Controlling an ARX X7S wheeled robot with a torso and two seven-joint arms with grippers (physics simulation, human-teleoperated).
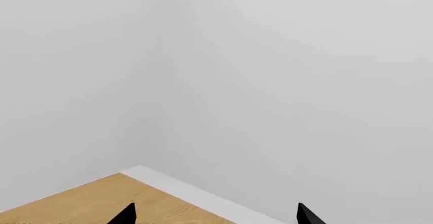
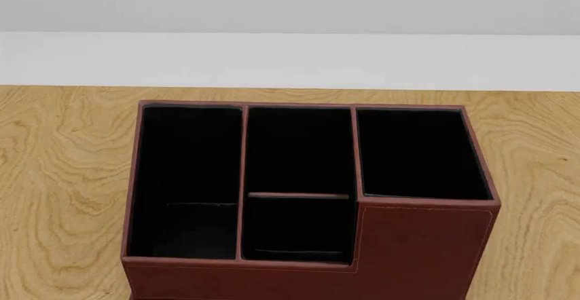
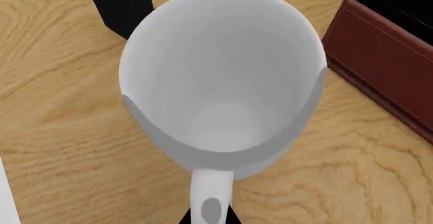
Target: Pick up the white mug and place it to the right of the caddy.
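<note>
Plain white walls meet in a corner behind a light wood table [image 2: 64, 178], and that's about all the room there is.

Left gripper [image 1: 215, 216]: just two black fingertips [image 1: 125, 216] poke into the left wrist view, spread well apart with nothing between them, pointing past the table's edge at the wall.

Right gripper is harder. In the right wrist view only a sliver of black shows right by the mug's handle [image 3: 211, 196], so whether its fingers are apart or clamped on the handle can't be told.

That view looks straight down into the mug [image 3: 223, 82], white and glossy, mouth up and nothing inside. Can't tell if it's sitting on the wood or lifted. A dark flat shape [image 3: 121, 3] peeks out from behind it.

Caddy [image 2: 417, 252] corner is just beside the mug, not touching. From the head view it's reddish-brown, stepped front, black compartments, standing on the table.
</note>
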